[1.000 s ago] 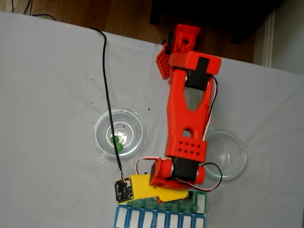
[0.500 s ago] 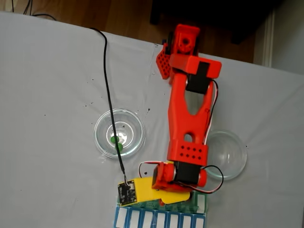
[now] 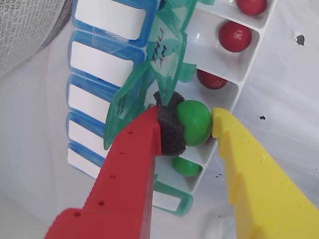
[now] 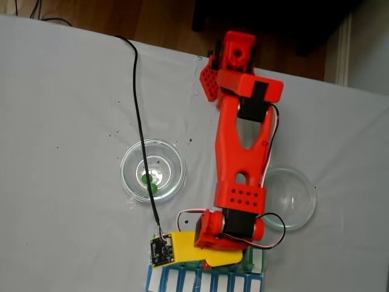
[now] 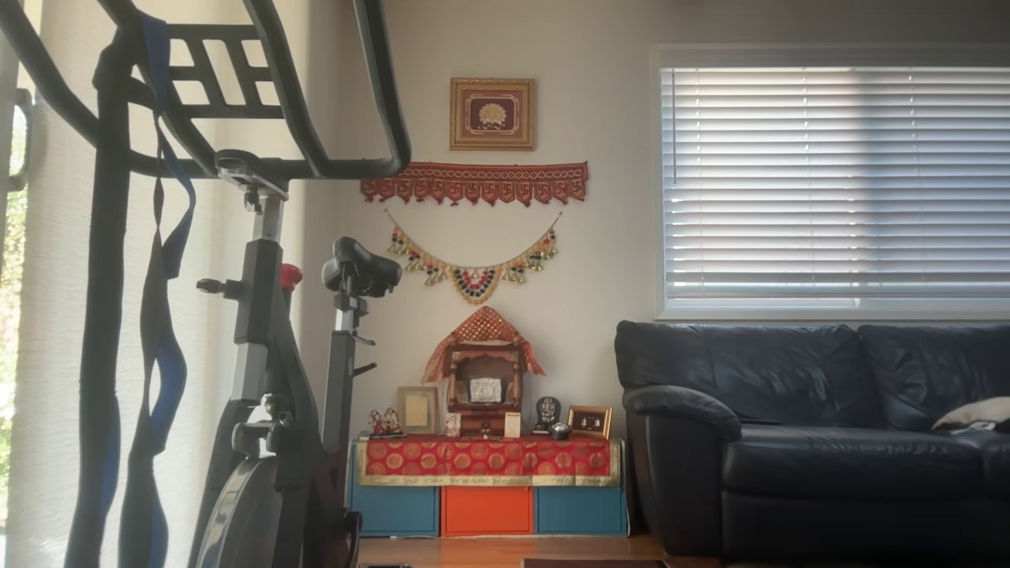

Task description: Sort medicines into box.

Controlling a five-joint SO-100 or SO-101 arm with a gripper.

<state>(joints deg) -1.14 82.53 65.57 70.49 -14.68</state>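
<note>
**A:** What does the wrist view give you that the fixed view can't?

**B:** The grip itself. The hand (image 3: 197, 124) is pinching a green ball (image 3: 194, 123) between a red finger (image 3: 130, 169) faced with a dark foam pad (image 3: 169, 130) and a yellow finger (image 3: 249, 169). From the fixed view the hand (image 4: 209, 260) is mostly a yellow shape under the red arm (image 4: 242, 152), and the ball is hidden.

**A:** And the box?

**B:** In the wrist view the box (image 3: 249, 55) runs from the top of the picture down toward the lower middle, its long axis slightly tilted. White compartments sit in a row with translucent green lids (image 3: 164, 64) standing open, one with handwritten letters I can't read. A blue-lidded row (image 3: 99, 59) adjoins it on the left. In the fixed view the box (image 4: 258, 261) lies left to right along the bottom edge of the worktop (image 4: 61, 121).

**A:** What's inside?

**B:** Three dark red balls (image 3: 234, 36) in three compartments toward the top, glossy, one each. Another green ball (image 3: 187, 166) lies in the compartment just below the held one. The held ball hangs right over the row, next to the compartment with the partly hidden red ball.

**A:** Anything the fixed view adds?

**B:** Two clear glass dishes. The left dish (image 4: 130, 176) holds two green balls (image 4: 146, 179); the right dish (image 4: 298, 207) is partly behind the arm. A black cable (image 4: 137, 109) crosses the left dish.

**A:** The other view?

**B:** A room: an exercise bike (image 5: 268, 355), a dark sofa (image 5: 813, 434), window blinds (image 5: 836, 181).
</note>
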